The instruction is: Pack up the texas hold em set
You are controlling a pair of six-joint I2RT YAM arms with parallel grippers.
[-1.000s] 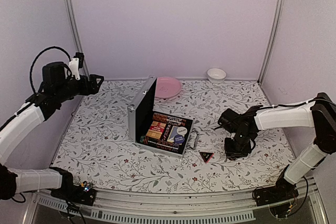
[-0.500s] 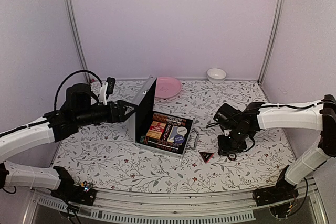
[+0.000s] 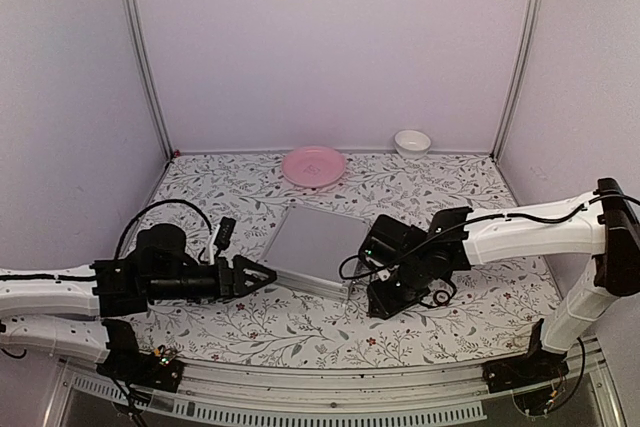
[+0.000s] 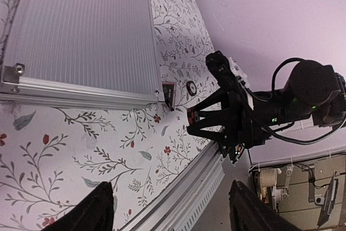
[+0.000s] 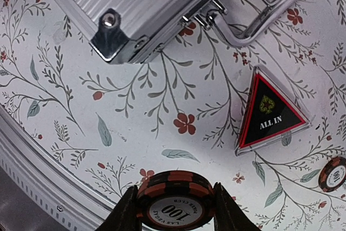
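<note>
The silver aluminium case [image 3: 313, 244] lies shut and flat in the middle of the table. My left gripper [image 3: 266, 275] is open and empty, held well above the table by the case's front left corner; its wrist view shows the ribbed lid [image 4: 81, 31] and my open gripper [image 4: 173, 215] over bare cloth. My right gripper [image 3: 385, 302] is by the case's front right corner, shut on a short red-and-black chip stack [image 5: 175, 187] marked 100. The black-and-red "ALL IN" triangle [image 5: 270, 114] lies on the cloth beyond it, next to the case's metal handle [image 5: 265, 4]. Another chip [image 5: 332, 172] lies to the right.
A pink plate [image 3: 314, 165] and a small white bowl [image 3: 412, 141] stand at the back of the table. The metal rail of the table's near edge [image 5: 32, 160] runs close below my right gripper. Walls close in the left, back and right.
The case's lid has gone from standing open to shut. My left arm swung down from the upper left to the case's front left. My right gripper moved left toward the case.
</note>
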